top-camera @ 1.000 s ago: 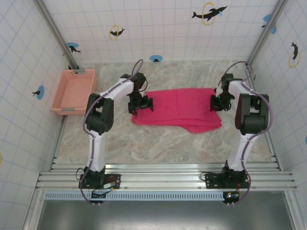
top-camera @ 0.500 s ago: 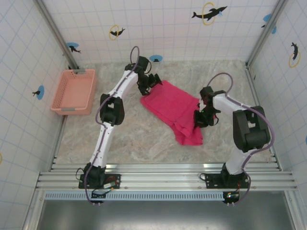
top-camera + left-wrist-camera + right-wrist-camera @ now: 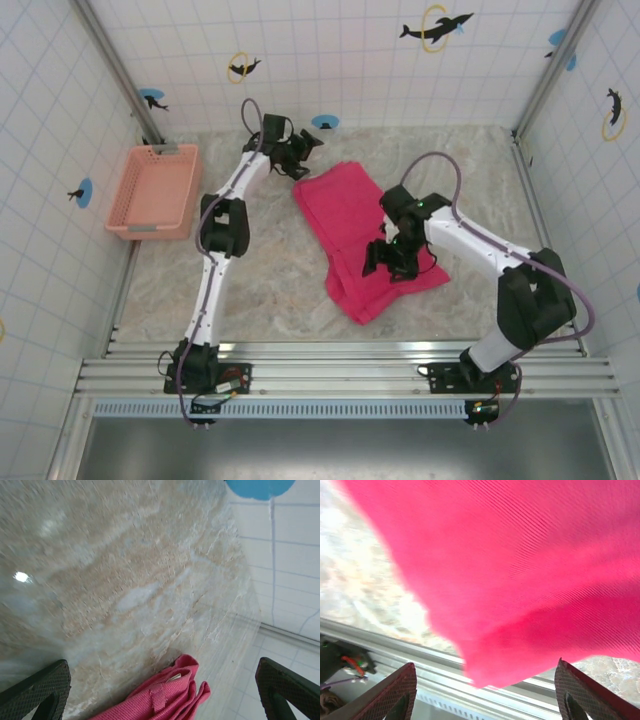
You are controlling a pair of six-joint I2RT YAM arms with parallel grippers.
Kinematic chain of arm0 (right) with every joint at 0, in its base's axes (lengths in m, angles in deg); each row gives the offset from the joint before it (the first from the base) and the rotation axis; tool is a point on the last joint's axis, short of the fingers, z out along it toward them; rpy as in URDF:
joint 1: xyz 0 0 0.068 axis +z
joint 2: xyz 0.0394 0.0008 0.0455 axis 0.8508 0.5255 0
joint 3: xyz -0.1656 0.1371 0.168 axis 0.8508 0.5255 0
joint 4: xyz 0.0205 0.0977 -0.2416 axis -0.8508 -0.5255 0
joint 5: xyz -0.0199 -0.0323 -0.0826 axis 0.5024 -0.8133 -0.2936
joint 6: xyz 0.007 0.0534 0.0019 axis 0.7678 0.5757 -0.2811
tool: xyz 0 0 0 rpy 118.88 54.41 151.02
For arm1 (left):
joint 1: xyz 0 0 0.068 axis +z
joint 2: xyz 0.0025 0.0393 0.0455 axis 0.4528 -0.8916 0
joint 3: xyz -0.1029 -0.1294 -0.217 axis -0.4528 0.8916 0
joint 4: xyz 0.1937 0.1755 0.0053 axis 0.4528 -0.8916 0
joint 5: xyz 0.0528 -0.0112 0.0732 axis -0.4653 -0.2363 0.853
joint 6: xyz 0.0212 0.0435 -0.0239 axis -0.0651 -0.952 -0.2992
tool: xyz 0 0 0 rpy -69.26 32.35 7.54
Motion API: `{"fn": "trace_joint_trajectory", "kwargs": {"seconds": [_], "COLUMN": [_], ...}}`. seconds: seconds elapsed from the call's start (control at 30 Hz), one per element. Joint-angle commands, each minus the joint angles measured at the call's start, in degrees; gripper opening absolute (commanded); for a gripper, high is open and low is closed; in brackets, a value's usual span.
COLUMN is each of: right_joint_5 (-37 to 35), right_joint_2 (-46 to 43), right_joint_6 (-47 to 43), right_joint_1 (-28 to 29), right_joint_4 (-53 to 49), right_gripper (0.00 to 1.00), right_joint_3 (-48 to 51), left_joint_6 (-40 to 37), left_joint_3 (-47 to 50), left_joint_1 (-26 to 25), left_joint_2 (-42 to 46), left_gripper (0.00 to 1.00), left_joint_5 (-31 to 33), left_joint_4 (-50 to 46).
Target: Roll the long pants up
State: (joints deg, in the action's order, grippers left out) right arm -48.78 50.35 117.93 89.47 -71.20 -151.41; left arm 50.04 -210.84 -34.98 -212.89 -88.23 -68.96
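The long pants (image 3: 345, 212) are bright pink-red cloth, folded into a long strip. They lie slanted on the marble table, from the back centre down toward the front. My left gripper (image 3: 303, 148) is at their far end near the back wall. It is open, and a bunched corner of the pants (image 3: 167, 696) lies on the table between its wide-spread fingers (image 3: 40, 687), untouched. My right gripper (image 3: 388, 262) hovers over the near part of the strip. It is open, with the pants (image 3: 520, 565) spread just beyond its fingertips (image 3: 395, 690).
A pale salmon-pink basket (image 3: 155, 190) stands at the left wall. Tiled walls enclose the table on three sides, and the back wall (image 3: 285, 580) is close to the left gripper. A metal rail (image 3: 340, 350) runs along the near edge, just past the pants' near end.
The pants have swung from lying crosswise to slanting front to back. My left gripper went farther back toward the wall. My right gripper swept left and forward over the cloth.
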Motion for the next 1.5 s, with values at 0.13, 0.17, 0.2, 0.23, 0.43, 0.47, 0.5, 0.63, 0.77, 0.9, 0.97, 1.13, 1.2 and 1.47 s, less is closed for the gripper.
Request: {"fn": "trace_joint_trajectory", "kwargs": {"seconds": [0.13,0.17,0.2,0.23,0.43,0.47,0.5,0.63,0.77,0.9,0.97,1.13,1.2,1.47], "right_joint_5": [-6.5,-8.7,-10.0,-11.2,-26.3,-27.8,-28.9,-31.1,-29.1,-26.4,-25.2,-19.3,-17.6,-15.7], "right_joint_2": [-1.4,-0.4,1.0,2.7,15.2,17.3,19.1,25.4,28.9,31.1,30.9,29.2,28.6,35.5], "right_joint_6": [-11.9,-12.6,-13.3,-14.0,-21.0,-22.8,-24.3,-29.8,-31.2,-30.7,-29.6,-24.4,-21.7,-12.3], "right_joint_1": [0.9,1.3,1.7,1.9,2.5,2.2,2.0,0.6,-1.2,-1.6,-1.4,-0.8,-0.1,3.0], "right_joint_4": [-11.1,-9.7,-8.2,-6.6,-3.9,-3.8,-3.9,-3.6,-1.6,0.1,1.1,3.6,4.4,3.3], "right_gripper": [0.76,0.76,0.76,0.76,0.76,0.76,0.76,0.76,0.76,0.75,0.75,0.75,0.74,0.74], "right_joint_3": [-10.4,-9.8,-9.2,-9.0,-14.8,-16.1,-17.3,-21.1,-20.9,-18.8,-17.2,-13.0,-12.4,-25.2], "left_joint_6": [-5.4,-6.8,-8.6,-10.5,-18.4,-18.4,-18.0,-17.2,-17.3,-17.4,-17.0,-15.1,-12.9,5.0], "left_joint_3": [4.8,5.2,5.9,6.8,22.7,26.3,29.3,39.5,42.6,39.2,36.2,22.4,15.4,2.9], "left_joint_1": [5.5,5.9,6.2,6.3,0.7,-0.7,-1.7,-5.0,-6.9,-7.5,-7.6,-7.6,-7.6,-7.2], "left_joint_2": [6.8,8.1,9.6,11.0,25.1,26.8,27.9,29.9,28.5,24.7,23.2,12.9,8.1,-5.6], "left_gripper": [0.98,0.97,0.97,0.98,0.98,0.97,0.98,0.97,0.97,0.97,0.97,0.98,0.97,0.97], "left_joint_5": [-1.3,-1.6,-1.8,-1.8,2.6,3.3,3.7,4.5,5.0,5.2,5.6,5.9,4.7,2.4], "left_joint_4": [-5.0,-7.0,-8.5,-9.7,-14.5,-14.8,-14.8,-14.1,-14.0,-15.6,-16.3,-18.0,-18.1,-2.9]}}
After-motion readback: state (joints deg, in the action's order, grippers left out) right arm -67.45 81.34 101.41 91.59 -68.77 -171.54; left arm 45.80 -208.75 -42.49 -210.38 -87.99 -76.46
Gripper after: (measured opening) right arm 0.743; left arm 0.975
